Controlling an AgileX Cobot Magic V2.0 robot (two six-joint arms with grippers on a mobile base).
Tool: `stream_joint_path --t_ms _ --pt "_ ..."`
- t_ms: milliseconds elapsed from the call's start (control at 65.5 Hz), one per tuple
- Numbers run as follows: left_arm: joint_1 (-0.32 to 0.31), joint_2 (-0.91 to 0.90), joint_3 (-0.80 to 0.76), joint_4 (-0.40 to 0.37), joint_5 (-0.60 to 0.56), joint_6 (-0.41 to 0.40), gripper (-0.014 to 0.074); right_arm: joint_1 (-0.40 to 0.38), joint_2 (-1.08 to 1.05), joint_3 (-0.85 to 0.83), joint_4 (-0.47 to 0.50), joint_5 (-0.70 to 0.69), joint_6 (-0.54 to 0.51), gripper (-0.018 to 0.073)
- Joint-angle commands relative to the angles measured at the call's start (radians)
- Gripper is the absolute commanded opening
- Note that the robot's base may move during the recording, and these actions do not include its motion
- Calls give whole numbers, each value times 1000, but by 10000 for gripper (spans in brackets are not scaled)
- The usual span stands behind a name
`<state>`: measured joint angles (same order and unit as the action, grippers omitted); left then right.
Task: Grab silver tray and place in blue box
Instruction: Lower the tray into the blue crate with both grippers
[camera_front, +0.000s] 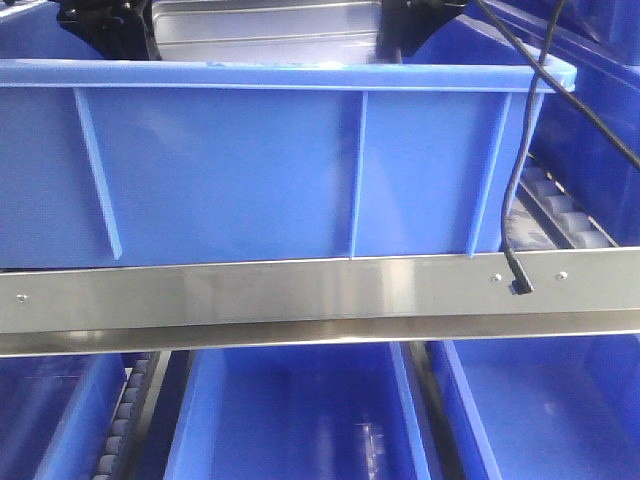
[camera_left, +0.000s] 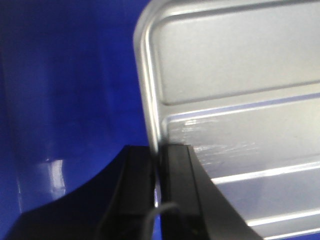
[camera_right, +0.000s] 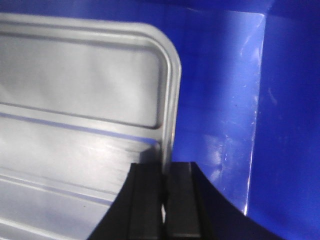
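A wide blue box (camera_front: 280, 170) sits on a steel shelf rail (camera_front: 320, 295), filling the front view. Above its far rim, the silver tray (camera_front: 265, 30) shows, held between two black arms. In the left wrist view, the left gripper (camera_left: 157, 195) is clamped on the tray's left rim, fingers pressed together around the thin metal edge. In the right wrist view, the right gripper (camera_right: 165, 200) is likewise closed on the tray's right rim. Blue wall surrounds the tray in both wrist views, so it appears to be inside the box, lowering. To finish well, both arms should descend evenly, keeping the tray level, and release only once it rests on the floor.
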<state>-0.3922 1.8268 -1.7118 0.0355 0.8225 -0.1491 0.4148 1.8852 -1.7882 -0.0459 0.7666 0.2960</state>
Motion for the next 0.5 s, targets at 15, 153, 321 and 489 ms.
stream_joint_path --t_ms 15,153,321,489 --pt "-39 -53 -43 -181 -147 5 -6 42 -56 -43 156 -165 -24 57" --pt "-39 -53 -43 -181 -147 5 -6 42 -56 -43 156 -159 -24 57" --pt "-39 -53 -43 -181 -151 5 95 42 -56 -43 156 -157 -24 57" --pt "-38 -53 -43 -177 -155 -39 323 42 -56 -43 150 -148 -24 68"
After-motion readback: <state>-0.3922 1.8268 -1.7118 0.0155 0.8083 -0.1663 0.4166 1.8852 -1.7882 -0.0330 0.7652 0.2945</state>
